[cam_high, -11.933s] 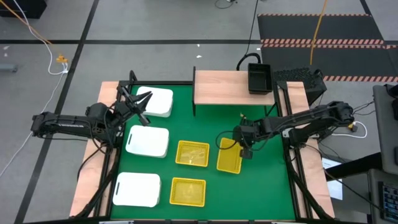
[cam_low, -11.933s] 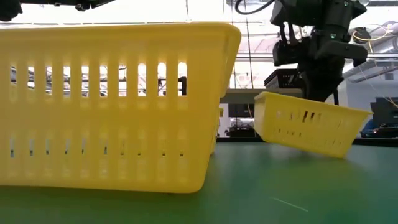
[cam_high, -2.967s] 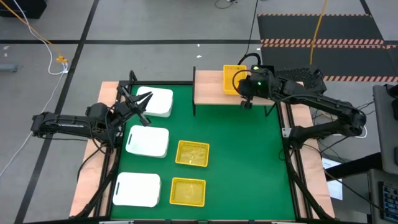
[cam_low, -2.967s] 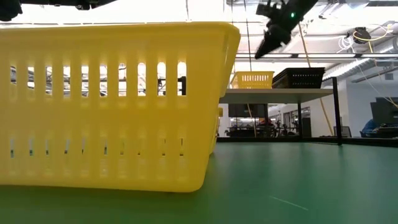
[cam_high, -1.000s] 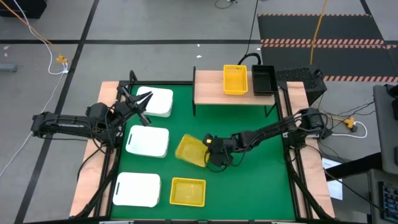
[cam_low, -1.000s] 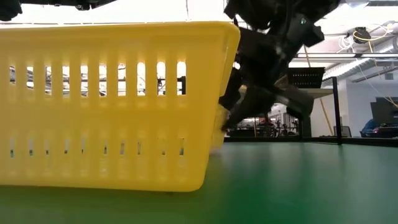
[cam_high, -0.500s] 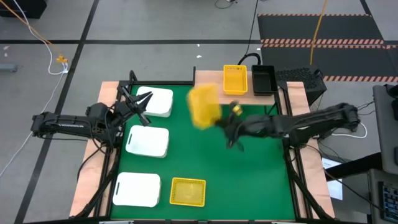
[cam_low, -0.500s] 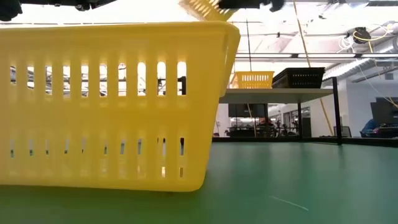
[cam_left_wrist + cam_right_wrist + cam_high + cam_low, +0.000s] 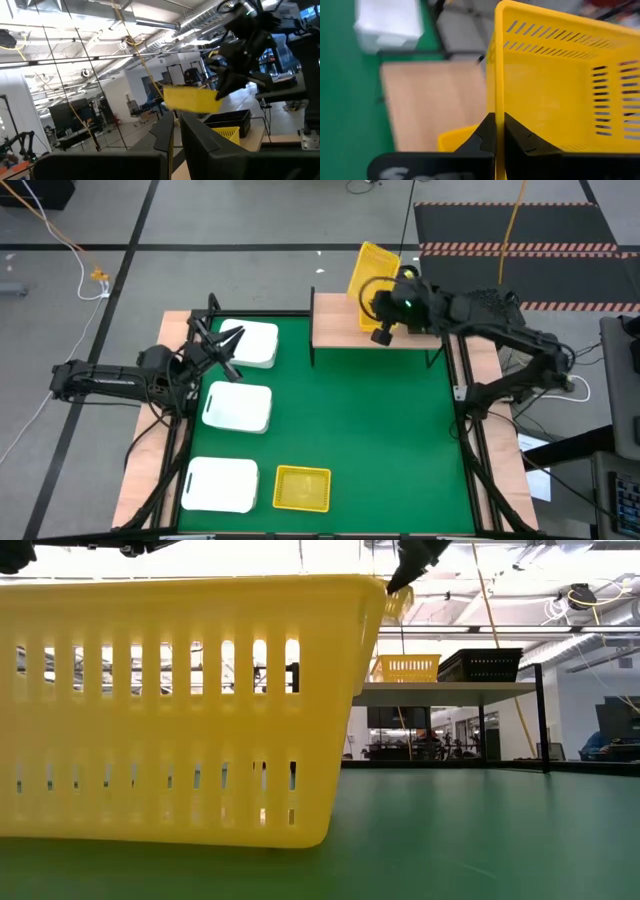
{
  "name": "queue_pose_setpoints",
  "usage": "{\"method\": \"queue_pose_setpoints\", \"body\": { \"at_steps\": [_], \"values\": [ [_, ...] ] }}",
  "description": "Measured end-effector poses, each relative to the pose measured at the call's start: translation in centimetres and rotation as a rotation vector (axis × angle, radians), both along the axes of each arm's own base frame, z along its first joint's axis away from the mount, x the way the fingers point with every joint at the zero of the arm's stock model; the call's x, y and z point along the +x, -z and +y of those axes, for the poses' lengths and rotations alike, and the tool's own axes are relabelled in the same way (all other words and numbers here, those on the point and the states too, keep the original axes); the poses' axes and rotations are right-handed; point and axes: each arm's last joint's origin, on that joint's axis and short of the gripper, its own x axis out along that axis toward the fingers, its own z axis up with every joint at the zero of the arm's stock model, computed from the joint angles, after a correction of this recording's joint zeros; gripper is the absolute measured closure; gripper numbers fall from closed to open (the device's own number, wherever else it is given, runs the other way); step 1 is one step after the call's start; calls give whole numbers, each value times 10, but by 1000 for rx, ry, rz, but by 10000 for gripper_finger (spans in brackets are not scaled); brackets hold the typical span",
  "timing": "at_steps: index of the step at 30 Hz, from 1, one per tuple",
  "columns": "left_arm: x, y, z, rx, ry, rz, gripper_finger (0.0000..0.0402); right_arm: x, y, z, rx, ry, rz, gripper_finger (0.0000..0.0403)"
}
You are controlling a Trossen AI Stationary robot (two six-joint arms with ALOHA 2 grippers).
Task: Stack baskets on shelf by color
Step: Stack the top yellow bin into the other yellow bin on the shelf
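My right gripper [image 9: 378, 298] is over the shelf [image 9: 338, 326], shut on a yellow basket [image 9: 370, 272] that it holds tilted in the air; this basket also shows in the right wrist view [image 9: 555, 95]. Another yellow basket [image 9: 405, 668] and a black basket [image 9: 482, 664] stand on the shelf. A third yellow basket [image 9: 302, 488] rests on its bottom on the green table. Three white baskets [image 9: 237, 407] stand along the table's left side. My left gripper [image 9: 226, 342] waits above the far white basket [image 9: 252, 345], fingers together. My right gripper pinches one wall of the yellow basket at its rim [image 9: 495, 95], one finger inside the basket and one outside. The basket is lifted clear and tipped, above the yellow basket on the shelf [image 9: 457, 137].
In the low view the table's yellow basket [image 9: 190, 710] fills the left half of the picture. The green table between the white baskets and the right edge [image 9: 400, 430] is bare except for the yellow basket. The shelf's left half is bare wood.
My right gripper has lifted a yellow basket off the middle of the table, carried it up and toward the far edge, and now holds it tipped over the shelf, above the yellow basket that stands there. It has stayed shut on the basket throughout.
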Motion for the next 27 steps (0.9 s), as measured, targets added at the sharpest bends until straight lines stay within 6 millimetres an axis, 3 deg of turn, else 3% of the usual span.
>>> {"method": "queue_pose_setpoints", "body": {
  "at_steps": [3,13,23,27],
  "values": [
    [0,0,0,12,-5,4,364,4,-2,-13,93,5,102,402],
    [1,3,3,16,-31,43,364,8,28,-46,177,36,390,402],
    [0,4,8,12,-60,51,364,-3,28,-45,310,-48,383,402],
    [0,4,8,6,-58,47,364,-3,39,-45,312,-73,424,403]
  ]
}}
